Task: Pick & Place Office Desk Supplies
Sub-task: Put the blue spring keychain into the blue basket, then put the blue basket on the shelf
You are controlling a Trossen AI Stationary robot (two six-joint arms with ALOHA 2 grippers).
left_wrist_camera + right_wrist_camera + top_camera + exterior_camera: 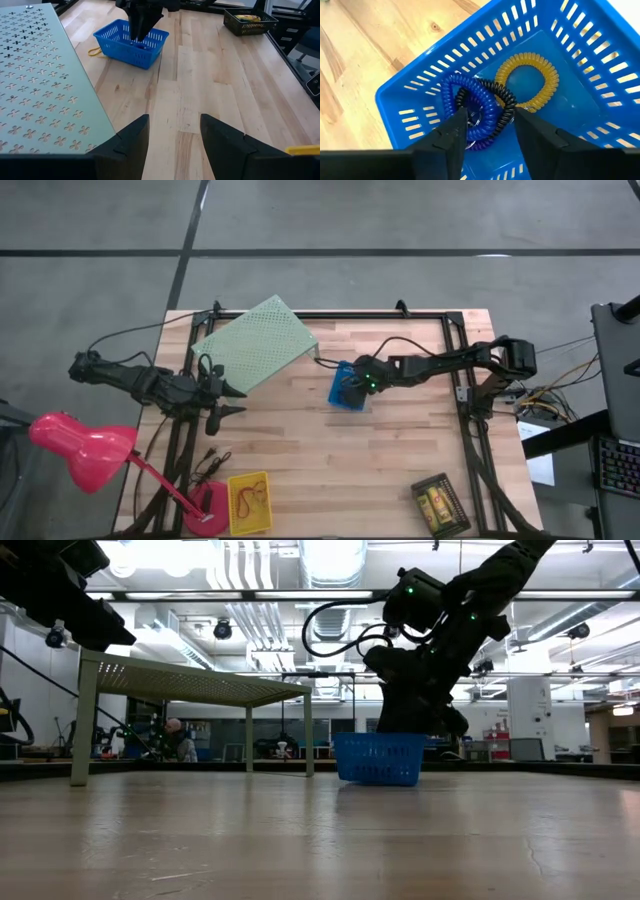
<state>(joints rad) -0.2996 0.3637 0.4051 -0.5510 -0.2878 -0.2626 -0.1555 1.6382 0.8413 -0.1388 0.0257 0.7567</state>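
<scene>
My right gripper [490,117] is open and reaches down into the blue bin [420,95] near the table's middle [338,398]. On the bin's floor lie a blue coil ring [480,102], a black coil ring [502,97] and an orange-yellow coil ring [540,80]. The fingertips stand either side of the blue and black rings. Yellow-gold pieces [436,504] lie in the black bin. Tan rubber bands [250,498] lie in the yellow bin, and one [95,51] lies on the table beside the blue bin. My left gripper [172,120] is open and waits at the table's left. My right gripper comes from above, pointing down into the blue bin, with the blue ring's lower loops [485,125] and the black ring between its open fingers [455,125]. Both rings rest on the bin's floor. Whether the fingers touch them, I cannot tell.
The pale green perforated riser [255,340] stands at the far left, close beside my left gripper. A pink desk lamp [80,445] sits at the near left corner. The yellow bin [232,505] and black bin [455,520] stand at the near edge, with bare wood between them.
</scene>
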